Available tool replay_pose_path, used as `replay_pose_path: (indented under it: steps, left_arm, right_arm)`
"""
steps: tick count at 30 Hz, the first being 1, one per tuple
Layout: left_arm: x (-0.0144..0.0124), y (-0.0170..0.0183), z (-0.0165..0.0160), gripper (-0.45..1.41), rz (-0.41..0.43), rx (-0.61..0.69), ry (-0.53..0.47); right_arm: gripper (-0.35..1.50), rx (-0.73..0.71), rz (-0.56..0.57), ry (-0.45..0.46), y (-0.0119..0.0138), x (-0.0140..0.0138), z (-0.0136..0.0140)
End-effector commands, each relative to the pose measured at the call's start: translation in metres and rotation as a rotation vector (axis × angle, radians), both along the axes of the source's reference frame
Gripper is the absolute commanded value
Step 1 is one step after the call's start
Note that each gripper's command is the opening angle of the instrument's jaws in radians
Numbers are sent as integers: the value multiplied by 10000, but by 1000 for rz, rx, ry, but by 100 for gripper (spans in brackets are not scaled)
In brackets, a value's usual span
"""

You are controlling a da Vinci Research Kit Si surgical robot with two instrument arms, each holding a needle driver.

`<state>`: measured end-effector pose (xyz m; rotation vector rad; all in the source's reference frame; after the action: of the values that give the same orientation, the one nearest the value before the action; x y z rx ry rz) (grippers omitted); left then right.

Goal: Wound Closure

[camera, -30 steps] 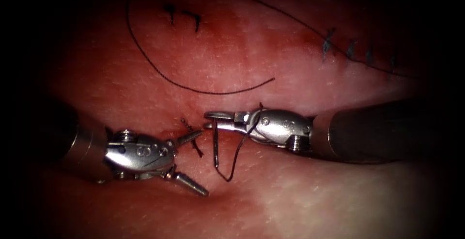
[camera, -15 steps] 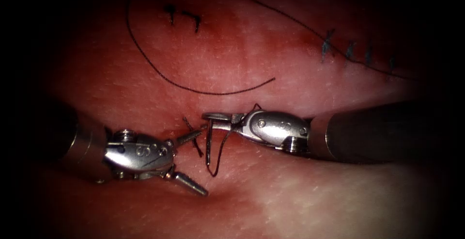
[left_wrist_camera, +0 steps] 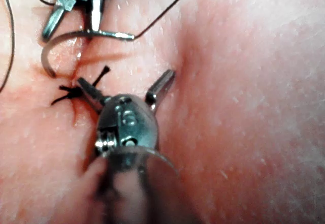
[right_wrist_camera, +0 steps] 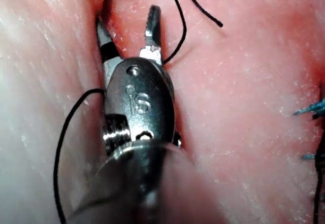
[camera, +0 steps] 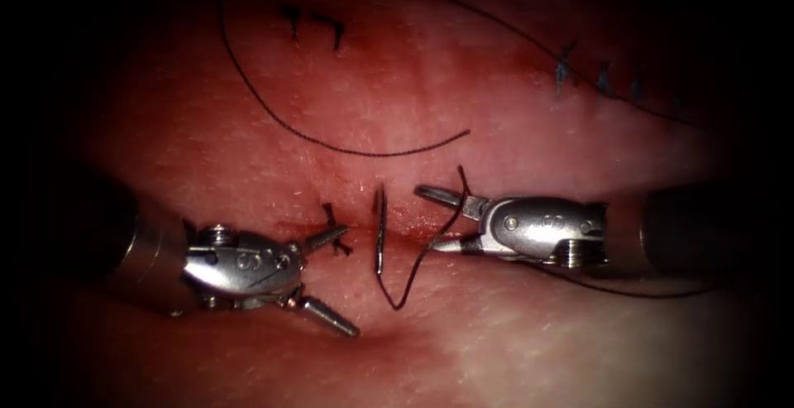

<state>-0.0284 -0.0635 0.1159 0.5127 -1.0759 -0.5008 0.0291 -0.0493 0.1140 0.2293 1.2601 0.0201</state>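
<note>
Polished steel marks both of your tools against moist, pinkish-red tissue [camera: 513,127] with a fine pebbled grain, which grows paler toward the lower right of the endoscope view. Your left tool [camera: 329,277] lies left of the cut [camera: 413,234] with its jaws spread wide, grasping nothing; one ribbed jaw rests beside a small dark knot with short cut ends [camera: 335,230]. Your right tool [camera: 428,219] comes in from the right, jaws parted and released, holding nothing. Between the two tools, the thin curved needle [camera: 380,230] stands free of both, lying across the cut; its tip sits in the tissue. Fine black thread [camera: 422,263] trails from the needle's lower end, loops upward between the right tool's jaws, and another length arcs across the tissue above. Blue thread stitches [camera: 595,77] sit at the upper right.
</note>
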Motion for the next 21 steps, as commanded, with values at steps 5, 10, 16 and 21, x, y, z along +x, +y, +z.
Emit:
replay_pose_path:
  steps: [5,10,16,21]
  left_arm:
    - [-13,-24,12,94,12,15,4]
    - [-17,-31,17,94,16,28,1]
    - [-8,-43,49,96,27,67,25]
    - [-5,-49,48,96,32,83,28]
  right_arm:
    - [145,-121,73,14,32,-10,-33]
    - [136,-120,50,37,24,-7,-37]
    - [133,-156,51,46,16,19,-39]
    - [130,-267,72,36,20,28,-40]
